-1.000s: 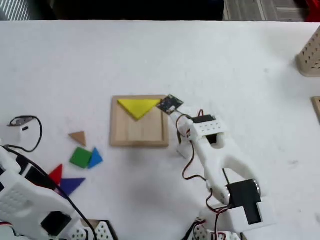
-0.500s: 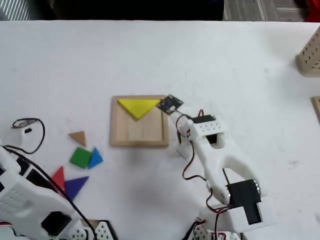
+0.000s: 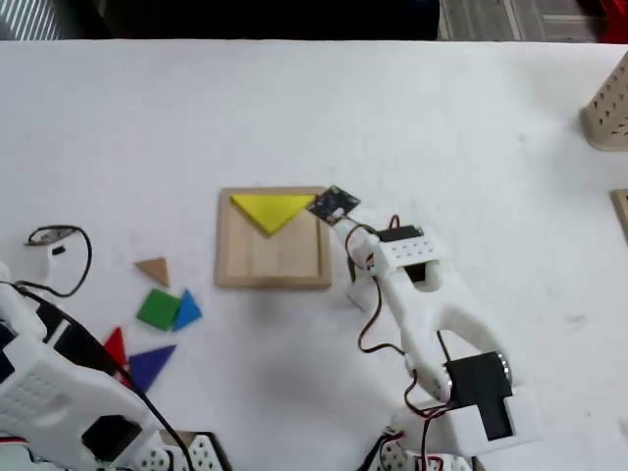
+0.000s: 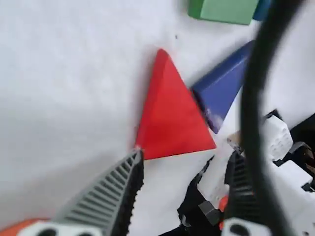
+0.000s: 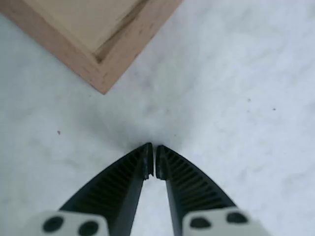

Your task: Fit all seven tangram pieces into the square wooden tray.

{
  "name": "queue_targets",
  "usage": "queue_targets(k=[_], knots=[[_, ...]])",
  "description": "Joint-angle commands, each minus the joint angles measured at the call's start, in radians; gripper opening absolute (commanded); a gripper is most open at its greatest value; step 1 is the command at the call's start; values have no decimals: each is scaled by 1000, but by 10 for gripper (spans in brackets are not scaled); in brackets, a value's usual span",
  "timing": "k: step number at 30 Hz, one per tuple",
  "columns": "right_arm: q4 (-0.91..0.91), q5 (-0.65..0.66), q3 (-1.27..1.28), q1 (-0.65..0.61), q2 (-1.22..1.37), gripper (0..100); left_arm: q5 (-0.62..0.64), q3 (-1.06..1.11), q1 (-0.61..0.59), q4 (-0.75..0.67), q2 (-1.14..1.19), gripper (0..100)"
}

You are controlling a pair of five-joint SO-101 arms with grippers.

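The square wooden tray (image 3: 273, 260) lies mid-table with a yellow triangle (image 3: 270, 210) in its far part. To its left, loose on the white table, lie a tan triangle (image 3: 153, 269), a green square (image 3: 158, 308), a small blue piece (image 3: 187, 309), a red triangle (image 3: 115, 345) and a dark blue triangle (image 3: 149, 363). My left gripper (image 4: 182, 182) is open just short of the red triangle (image 4: 172, 118), with the dark blue triangle (image 4: 224, 93) beside it. My right gripper (image 5: 151, 160) is shut and empty, low over the table near a tray corner (image 5: 101, 78).
The right arm (image 3: 432, 314) stretches from the near edge to the tray's right side. The left arm (image 3: 59, 392) fills the near left corner, with a black cable (image 3: 59, 265) looping beside it. Wooden objects (image 3: 608, 108) stand at the far right edge.
The left arm has shifted slightly beside the red and dark blue triangles, and its cable loop has moved. The right arm and the pieces have stayed put, but for a slight shift of those two triangles.
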Motion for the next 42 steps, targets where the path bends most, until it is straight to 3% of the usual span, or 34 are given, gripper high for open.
queue_targets(k=[1,6,11,18,21,26,34,42], knots=[[22,11,3,-15,-22,19,31,94,18,-63,-165,267],[22,11,3,-15,-22,19,38,282,61,-126,-358,267],[22,11,3,-15,-22,19,132,307,-2,-226,-443,270],[22,11,3,-15,-22,19,121,394,-41,-379,-443,271],[22,11,3,-15,-22,19,20,514,-48,-496,-449,269],[22,11,3,-15,-22,19,9,575,-88,-615,-450,272],[22,11,3,-15,-22,19,-28,609,-91,-609,-450,269],[22,11,3,-15,-22,19,-121,614,-76,-420,-449,268]])
